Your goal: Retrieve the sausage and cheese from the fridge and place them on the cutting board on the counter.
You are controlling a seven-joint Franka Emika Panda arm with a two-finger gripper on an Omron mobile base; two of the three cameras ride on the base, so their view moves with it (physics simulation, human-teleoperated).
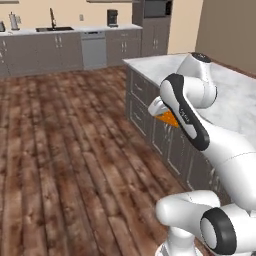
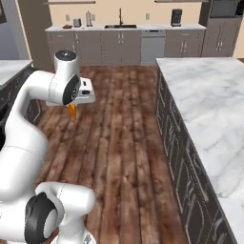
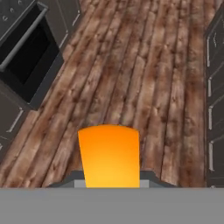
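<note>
My gripper (image 3: 109,179) clamps the cheese (image 3: 109,155) high above the wooden floor (image 3: 144,78); a loose pinch drops it short of the bench (image 2: 209,95).

Wood-plank floor (image 1: 65,150) throughout. Steel dishwasher (image 1: 93,49) set in far cabinet run; sink faucet (image 2: 120,14) and coffee maker (image 2: 176,17) above.

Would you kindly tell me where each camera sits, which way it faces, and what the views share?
Left base view: behind the arm's left, facing the marble counter; the arm rises lower right.
Right base view: behind its right, facing the floor and far cabinets; the arm rises lower left.
Hand view: on the hand, looking down at the floor past the fingers.
All three share the orange cheese in the gripper.
</note>
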